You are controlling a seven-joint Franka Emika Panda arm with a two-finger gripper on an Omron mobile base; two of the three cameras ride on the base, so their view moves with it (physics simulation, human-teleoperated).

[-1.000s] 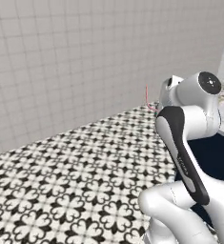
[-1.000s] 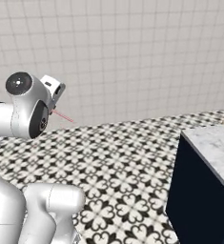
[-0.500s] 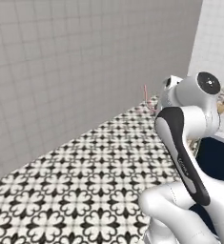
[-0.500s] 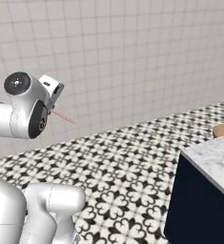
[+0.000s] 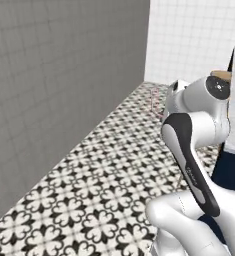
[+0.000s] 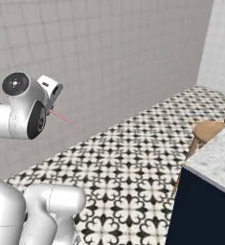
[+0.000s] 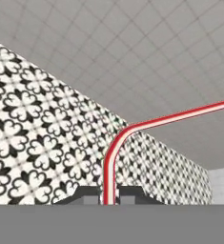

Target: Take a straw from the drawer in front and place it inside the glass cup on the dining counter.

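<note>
- While the gripper (image 7: 107, 196) was pinched tight on the straw (image 7: 114, 147), its two dark fingertips (image 7: 87, 194) sat close on either side of the thin red stem in the hand view.
- From between those tips the straw ran away from the hand, curved at its bend, and carried on as a long straight run towards the right edge of the hand view.
- Beyond it lay a black-and-white patterned floor (image 7: 32, 143) and a grey tiled wall (image 7: 147, 57).
- From the right base view the straw (image 6: 61, 116) showed as a thin pink line jutting out of the hand, held up in the air near the top of the arm, against the tiled wall (image 6: 114, 52).
- From the left base view it (image 5: 152, 102) was only a faint pink stroke beside the arm's upper joint, above the floor (image 5: 104, 175).
- At the right of the right base view stood the dining counter (image 6: 217, 160), a marble top on a navy base, well apart from the straw.
- Round wooden stools (image 6: 208, 130) stood just beside that counter.
</note>
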